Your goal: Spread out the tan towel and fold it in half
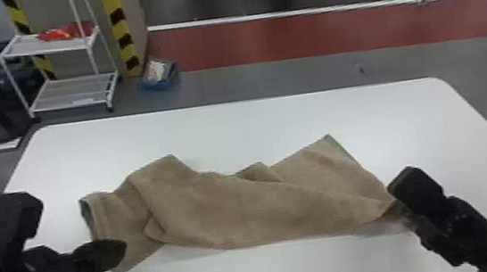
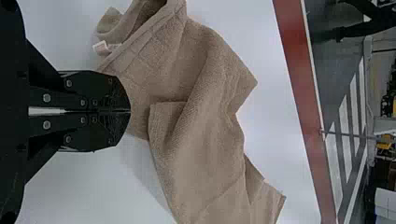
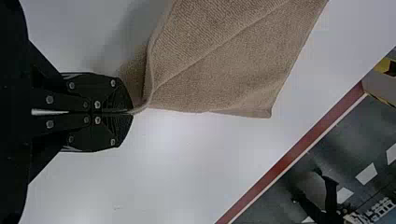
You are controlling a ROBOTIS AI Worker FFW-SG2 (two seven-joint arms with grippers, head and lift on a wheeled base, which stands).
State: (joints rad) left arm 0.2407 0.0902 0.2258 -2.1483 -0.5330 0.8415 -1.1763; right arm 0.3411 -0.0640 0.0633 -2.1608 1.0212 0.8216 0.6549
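One tan towel (image 1: pixel 239 210) in the head view, lying in a long, crumpled strip across the white table (image 1: pixel 245 124). It's definitely not spread yet: folds run diagonally over each other, with one corner (image 1: pixel 172 157) poking toward the far side on the left and another (image 1: pixel 328 138) doing the same on the right. The left end is bunched, with its edge curled up. Judging by how it slumps, I'd call it light and floppy, nothing fragile, and the fuzzy cloth shouldn't be slippery.

Left wrist view: the left gripper (image 2: pixel 130 111) is closed, seemingly on nothing, with its tips right over the bunched end. You can see nubbly pile, a band of stitched lines along the hem, and a little white tag (image 2: pixel 100 47). I'd open up and take a free corner at this end, single layer only, because grabbing a thick fold would just drag the whole wad along.

Right wrist view: the right gripper (image 3: pixel 132 112) is clamped on the towel's edge, pinching a thin bit of cloth right at the tips. Decent place to hold, imo, but it's a small bite, so a hard tug could pull it loose.
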